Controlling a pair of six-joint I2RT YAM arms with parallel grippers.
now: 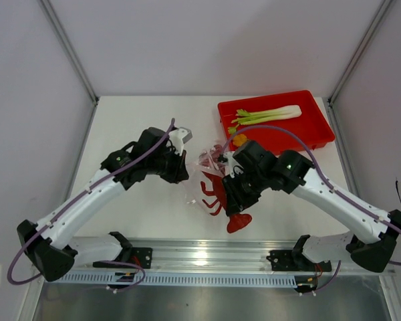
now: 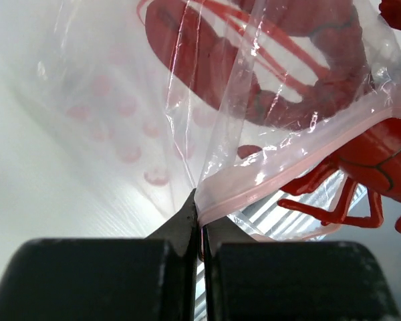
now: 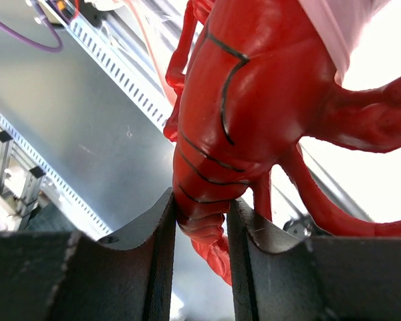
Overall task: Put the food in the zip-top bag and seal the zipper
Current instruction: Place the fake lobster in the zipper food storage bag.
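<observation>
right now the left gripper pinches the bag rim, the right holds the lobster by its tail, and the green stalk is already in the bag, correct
No: the green stalk lies in the red tray, as the top external view shows. The left gripper does pinch the bag rim, and the right gripper holds the lobster by its tail.

A robotics lab test cell, not a kitchen. A bare white table (image 1: 140, 120) is boxed in by plain pale wall panels (image 1: 207, 40) joined with aluminium posts (image 1: 67, 48). The left arm (image 1: 87, 197) and right arm (image 1: 334, 200), both white and black, are bolted to a slotted aluminium rail (image 1: 200, 257), with purple cables (image 1: 9, 267) looped along them. The food is toy plastic: a red lobster (image 1: 217, 190), and a celery stalk (image 1: 271, 115) on a red tray (image 1: 307, 127).
</observation>
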